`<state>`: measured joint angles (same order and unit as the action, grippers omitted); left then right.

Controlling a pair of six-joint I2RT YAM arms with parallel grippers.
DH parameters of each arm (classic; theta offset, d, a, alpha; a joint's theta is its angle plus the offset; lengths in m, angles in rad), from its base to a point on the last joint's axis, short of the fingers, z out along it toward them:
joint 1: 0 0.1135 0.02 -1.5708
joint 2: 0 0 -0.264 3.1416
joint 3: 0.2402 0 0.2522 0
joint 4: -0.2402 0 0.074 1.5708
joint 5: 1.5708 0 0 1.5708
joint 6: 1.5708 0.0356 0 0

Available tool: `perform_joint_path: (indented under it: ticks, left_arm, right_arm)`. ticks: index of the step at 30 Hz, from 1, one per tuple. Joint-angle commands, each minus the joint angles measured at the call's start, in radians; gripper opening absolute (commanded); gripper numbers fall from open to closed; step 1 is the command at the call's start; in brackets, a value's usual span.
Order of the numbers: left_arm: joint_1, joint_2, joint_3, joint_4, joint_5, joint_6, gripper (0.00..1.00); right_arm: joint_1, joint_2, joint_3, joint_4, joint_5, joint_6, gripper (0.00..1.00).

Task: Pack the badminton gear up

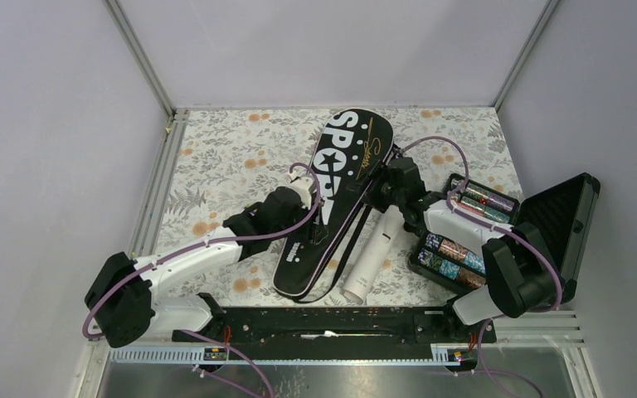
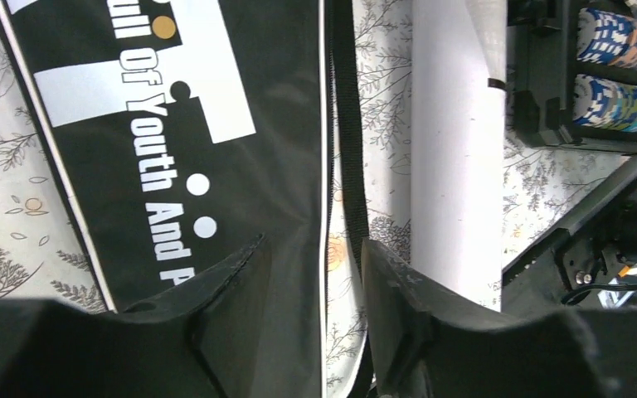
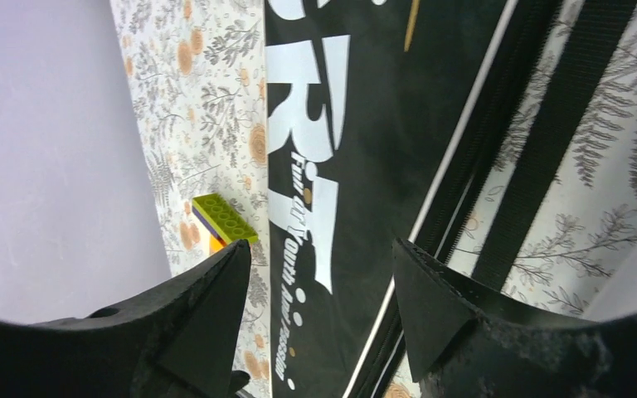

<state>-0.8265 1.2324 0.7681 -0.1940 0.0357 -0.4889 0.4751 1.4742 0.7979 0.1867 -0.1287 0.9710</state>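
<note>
The black racket-shaped bag (image 1: 344, 162) lettered "SPORT" lies diagonally across the flowered table, its narrow end towards the arms. A long white tube (image 1: 373, 249) lies alongside its right edge. My left gripper (image 1: 313, 192) hovers over the bag's middle. In the left wrist view this gripper (image 2: 313, 247) is open, with the bag's white-piped edge (image 2: 323, 149) and its black strap (image 2: 348, 124) below the gap and the tube (image 2: 456, 149) to the right. My right gripper (image 1: 384, 186) is at the bag's right edge, and the right wrist view shows it (image 3: 322, 245) open over the bag (image 3: 381, 124), holding nothing.
An open black hard case (image 1: 464, 236) of colourful foil-wrapped items stands at the right, its lid (image 1: 560, 220) raised. Its corner (image 2: 547, 91) lies just beyond the tube. A small green brick (image 3: 224, 217) lies on the table near the bag's left edge. Grey walls enclose three sides.
</note>
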Motion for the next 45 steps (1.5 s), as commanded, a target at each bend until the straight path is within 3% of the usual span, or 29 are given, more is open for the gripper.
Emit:
perform_joint_path:
  ticks: [1, 6, 14, 20, 27, 29, 32, 37, 45]
  left_arm:
    - [0.0, -0.006, 0.04, -0.016, -0.045, 0.023, 0.51]
    - [0.001, -0.028, 0.054, -0.071, -0.089, 0.063, 0.59]
    - [0.0, -0.087, 0.08, -0.173, -0.201, 0.124, 0.98]
    - [0.004, -0.155, 0.047, -0.21, -0.313, 0.147, 0.99]
    - [0.045, -0.172, 0.034, -0.222, -0.225, 0.153, 0.99]
    - [0.046, -0.166, 0.035, -0.221, -0.201, 0.164, 0.98]
    - [0.046, -0.158, 0.037, -0.22, -0.155, 0.171, 0.95]
    - [0.041, -0.151, 0.037, -0.224, -0.131, 0.172, 0.9]
    - [-0.078, -0.194, 0.021, -0.167, -0.267, 0.215, 0.9]
  right_arm:
    - [0.002, -0.032, 0.042, -0.07, 0.09, -0.049, 0.7]
    - [0.002, 0.028, 0.047, -0.081, 0.117, -0.031, 0.69]
    - [0.003, 0.165, 0.071, -0.046, 0.122, 0.037, 0.65]
    - [0.005, 0.23, 0.08, -0.023, 0.153, 0.055, 0.64]
    - [0.015, 0.296, 0.115, -0.019, 0.147, 0.053, 0.54]
    - [0.019, 0.308, 0.117, -0.008, 0.146, 0.054, 0.49]
    - [0.022, 0.321, 0.127, -0.001, 0.148, 0.048, 0.33]
    - [0.028, 0.283, 0.121, 0.044, 0.091, 0.063, 0.0]
    - [0.079, 0.166, 0.118, 0.052, 0.027, 0.198, 0.0]
